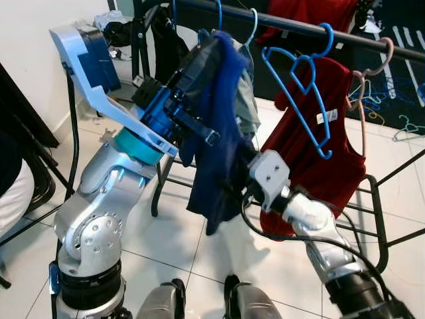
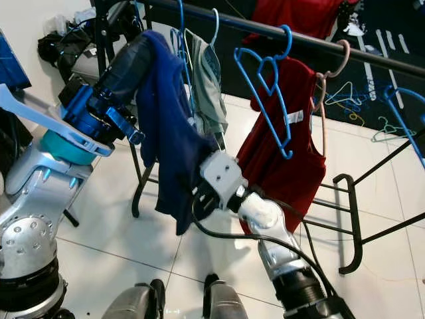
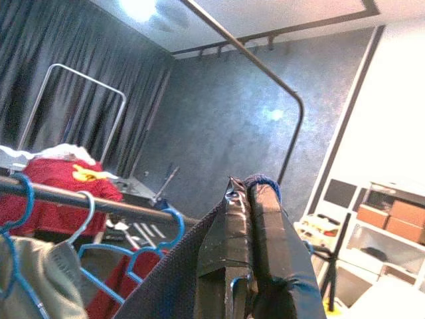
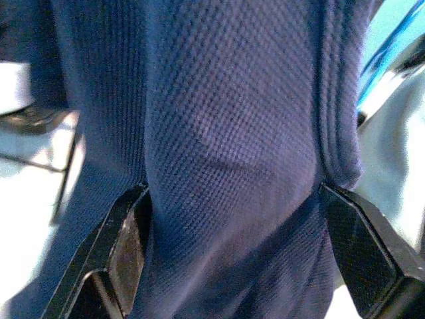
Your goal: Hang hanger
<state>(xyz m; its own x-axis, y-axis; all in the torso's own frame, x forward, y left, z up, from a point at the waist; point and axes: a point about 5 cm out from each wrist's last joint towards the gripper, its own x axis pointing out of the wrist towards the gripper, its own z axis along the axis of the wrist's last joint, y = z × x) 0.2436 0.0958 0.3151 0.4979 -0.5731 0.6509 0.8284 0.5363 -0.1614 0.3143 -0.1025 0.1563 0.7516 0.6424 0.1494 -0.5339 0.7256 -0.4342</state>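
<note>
Left arm is raised, elbow bent, forearm angled up toward the black metal clothes rail (image 1: 345, 36). Left gripper (image 3: 247, 199) sits just under the rail; in the left wrist view its two black fingers are pressed together with a bit of blue showing at their tips, probably the edge of the navy garment, though the view is too cramped to be sure. A navy blue knitted garment (image 2: 169, 143) drapes over the left gripper and wrist and hangs down between the two arms.

Right arm reaches forward and up from lower right, wrist bent toward the hanging cloth. Right gripper (image 4: 255, 252) is spread wide, one finger either side of a fold of the navy garment; the cloth bulges between the fingers (image 4: 126, 252), touching them but not pinched.

Also on the rail: an empty blue plastic hanger (image 1: 309, 86), a dark red sleeveless top (image 1: 319, 156) on a pink hanger (image 1: 372, 70), and a grey-green garment (image 2: 206, 86) on a light blue hanger, just beside the navy one. More loose hangers (image 1: 382, 100) lie on the dark mat beyond the rail. White tiled floor (image 1: 179, 246) below, rack's black base frame (image 2: 352, 226) at right.
</note>
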